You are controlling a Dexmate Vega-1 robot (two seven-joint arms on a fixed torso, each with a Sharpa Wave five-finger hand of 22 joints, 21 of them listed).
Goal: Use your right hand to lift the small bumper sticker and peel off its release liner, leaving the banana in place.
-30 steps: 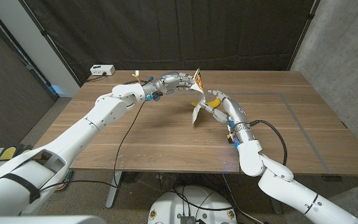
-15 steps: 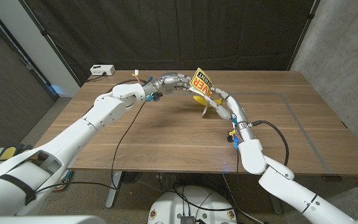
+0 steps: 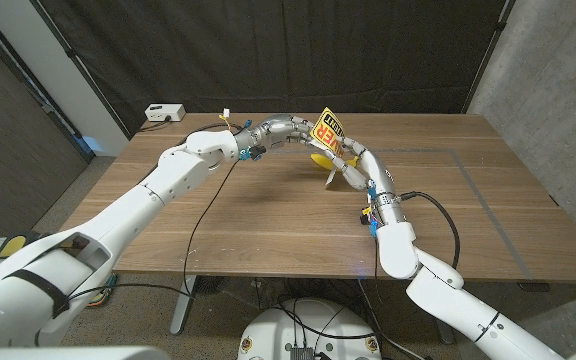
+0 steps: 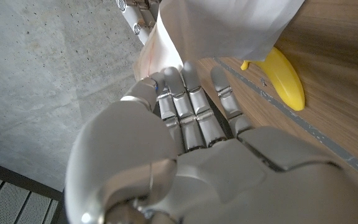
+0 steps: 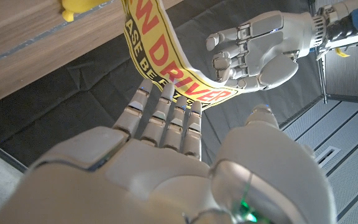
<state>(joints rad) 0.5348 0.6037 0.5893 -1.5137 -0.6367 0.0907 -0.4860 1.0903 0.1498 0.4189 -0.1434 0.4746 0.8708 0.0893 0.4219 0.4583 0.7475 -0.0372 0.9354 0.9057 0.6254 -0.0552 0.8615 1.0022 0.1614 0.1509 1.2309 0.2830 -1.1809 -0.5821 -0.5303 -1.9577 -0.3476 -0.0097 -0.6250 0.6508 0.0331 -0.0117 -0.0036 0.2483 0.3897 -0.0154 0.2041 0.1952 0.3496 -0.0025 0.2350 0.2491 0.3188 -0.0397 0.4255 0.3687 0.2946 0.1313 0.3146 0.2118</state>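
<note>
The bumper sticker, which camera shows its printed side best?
The right wrist view: the sticker curves close across it, yellow with red lettering readable, between the right hand and the left hand. The head view shows it small and distant. The left wrist view shows its white back.

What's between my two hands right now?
The bumper sticker, raised off the table, spans from the left hand to the right hand. The head view and right wrist view show it; the banana lies below on the table.
</note>
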